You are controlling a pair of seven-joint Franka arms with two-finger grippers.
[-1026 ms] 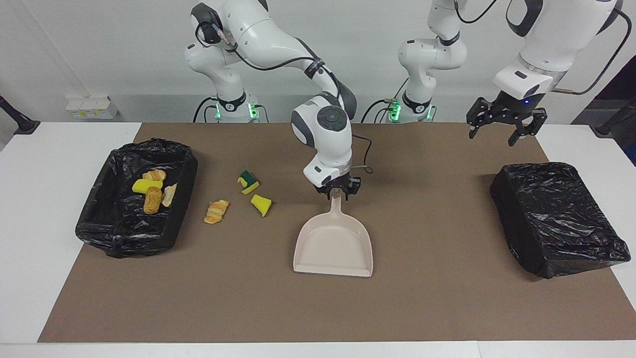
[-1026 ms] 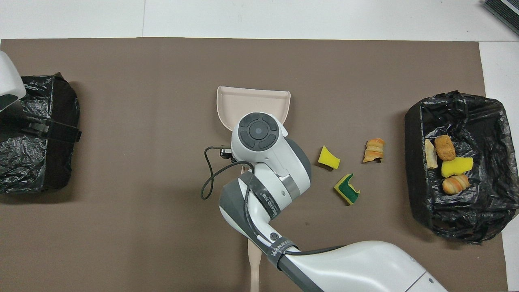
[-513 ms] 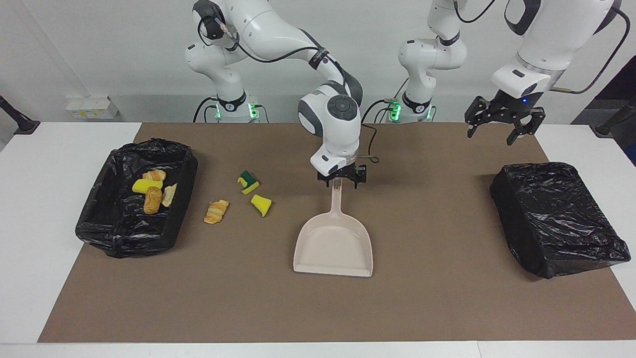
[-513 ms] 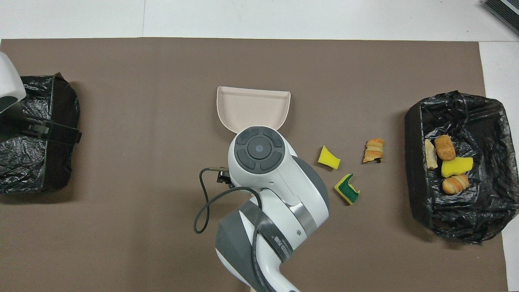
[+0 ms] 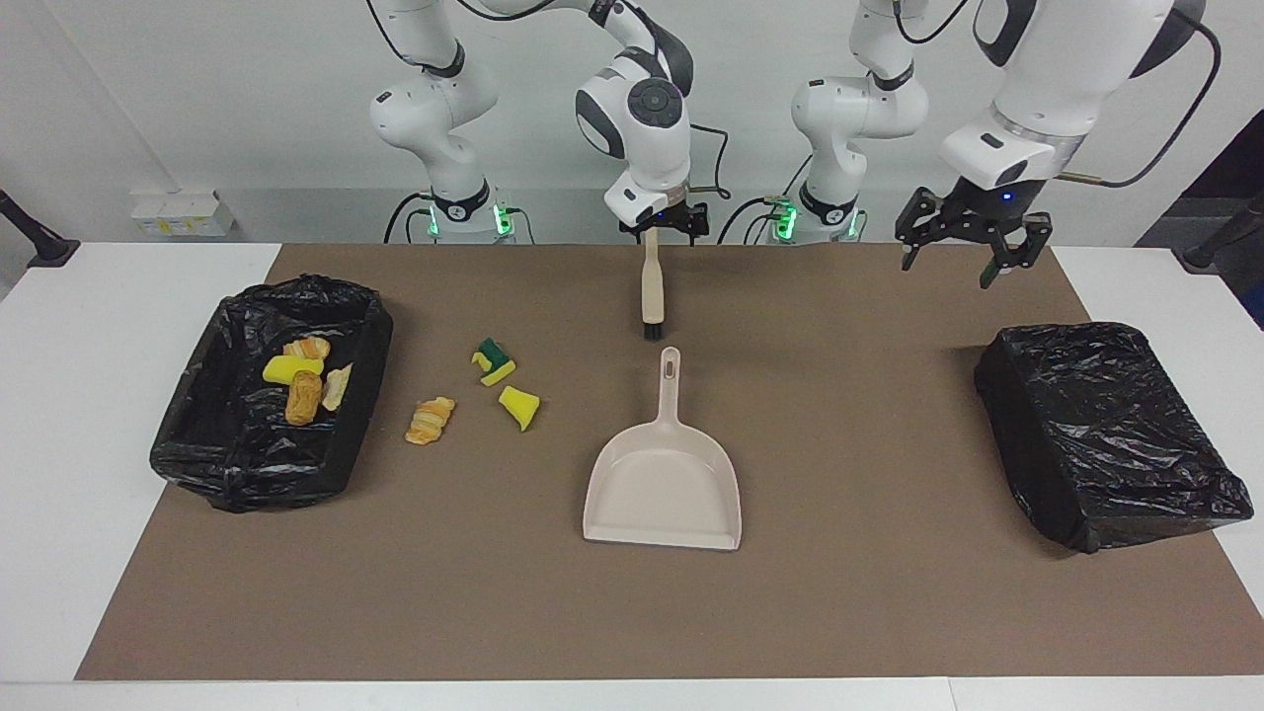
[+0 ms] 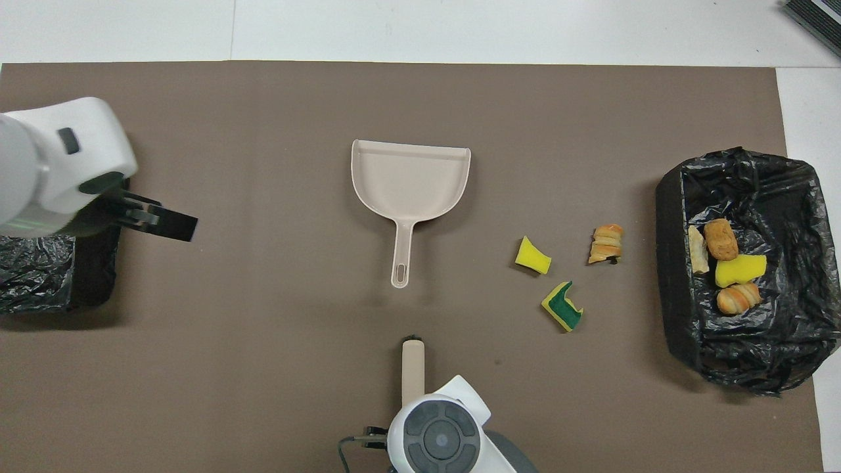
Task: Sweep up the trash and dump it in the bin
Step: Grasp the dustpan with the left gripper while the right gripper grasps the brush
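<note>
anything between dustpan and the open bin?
Three trash scraps lie between the dustpan and open bin: two sponge chunks, one croissant piece. Overhead view.

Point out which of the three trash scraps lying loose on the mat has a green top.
The sponge chunk, the loose scrap nearest the robots. It alone shows dark green over yellow; the other sponge chunk is plain yellow, and the croissant piece is orange-brown and striped.

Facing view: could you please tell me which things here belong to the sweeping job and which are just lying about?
Job:
green-topped sponge
yellow sponge chunk
croissant piece
dustpan
brush
open bin

Lying about:
bag-covered box at the left arm's end
white boxes by the wall
</note>
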